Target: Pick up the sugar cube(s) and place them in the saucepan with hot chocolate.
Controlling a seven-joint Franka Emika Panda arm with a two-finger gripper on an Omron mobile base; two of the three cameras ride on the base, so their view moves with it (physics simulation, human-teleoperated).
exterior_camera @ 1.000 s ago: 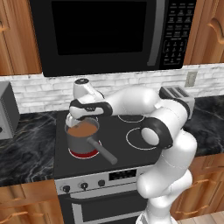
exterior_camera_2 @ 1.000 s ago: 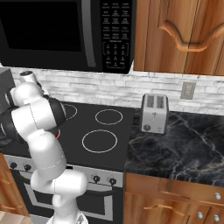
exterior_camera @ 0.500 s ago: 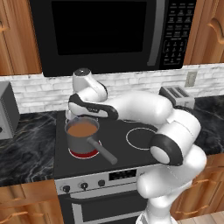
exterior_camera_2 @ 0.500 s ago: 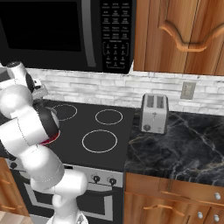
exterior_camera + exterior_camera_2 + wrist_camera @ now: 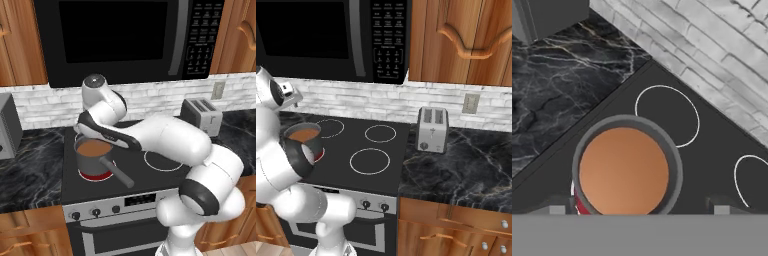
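The saucepan (image 5: 95,161) is a small grey pot on the stove's front left burner, its long handle (image 5: 118,172) pointing toward the front. Smooth reddish-brown hot chocolate (image 5: 93,148) fills it. My gripper (image 5: 637,210) hangs open straight above the pan, with its two fingertips (image 5: 554,210) spread wider than the rim (image 5: 674,165) and nothing held between them. From the right base view the saucepan (image 5: 304,141) sits just behind my forearm, the hot chocolate (image 5: 302,134) showing in its top. The sugar cube is out of view.
A silver toaster (image 5: 201,115) (image 5: 432,129) stands on the black marble counter right of the stove. A grey appliance (image 5: 7,125) (image 5: 547,15) stands on the counter to the left. The microwave (image 5: 115,35) hangs low over the stove. The burner (image 5: 95,175) under the pan glows red.
My hand has risen above the saucepan and my elbow has swung toward the cameras. The saucepan has not moved. The fingers stay spread.
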